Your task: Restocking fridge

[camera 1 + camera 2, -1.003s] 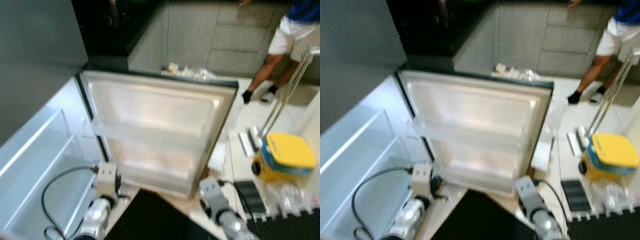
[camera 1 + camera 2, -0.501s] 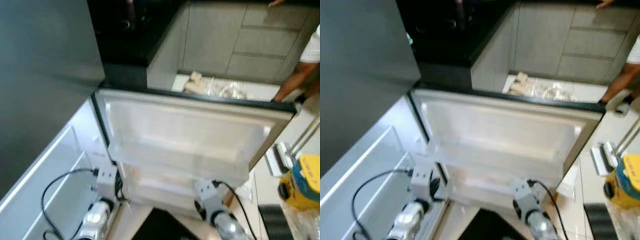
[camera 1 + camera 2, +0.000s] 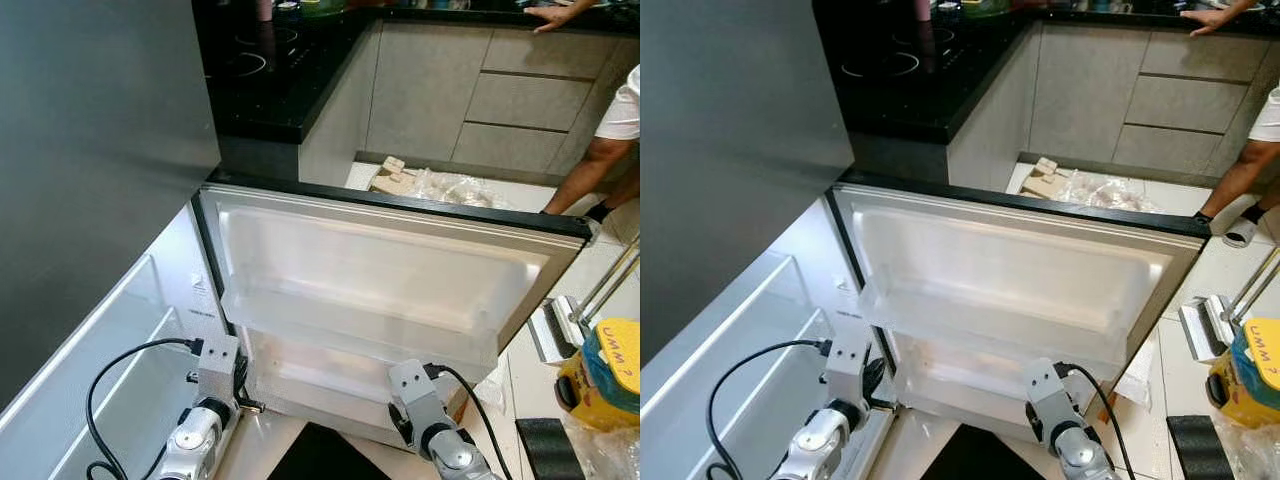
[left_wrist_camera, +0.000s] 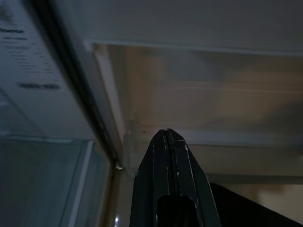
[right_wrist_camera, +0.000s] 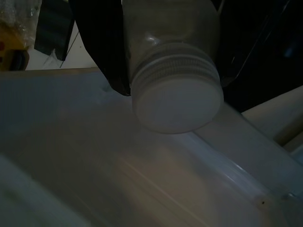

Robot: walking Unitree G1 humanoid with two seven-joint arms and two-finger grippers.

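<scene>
The fridge door (image 3: 385, 275) is seen swung wide open, its white inner shelves facing the camera, with the lit fridge interior (image 3: 110, 360) at the robot's left. The right gripper (image 5: 165, 52) is held low in front of the door's lower shelf, and its jaws are clenched on a clear bottle (image 5: 173, 71) with a white screw cap (image 5: 177, 104); the cap is pointed at the white plastic of the door, close to it, though contact cannot be judged. The left gripper (image 4: 169, 142) is held near the hinge side of the door, by the bottom shelf, and its jaws are pressed together with nothing between them. Beyond the door, a black surface (image 3: 275, 75) with a hob is seen, and a plastic-wrapped bundle (image 3: 440, 185) lies on the floor. A person's leg (image 3: 590, 170) is seen at the far right, beside a yellow container (image 3: 605, 375).
</scene>
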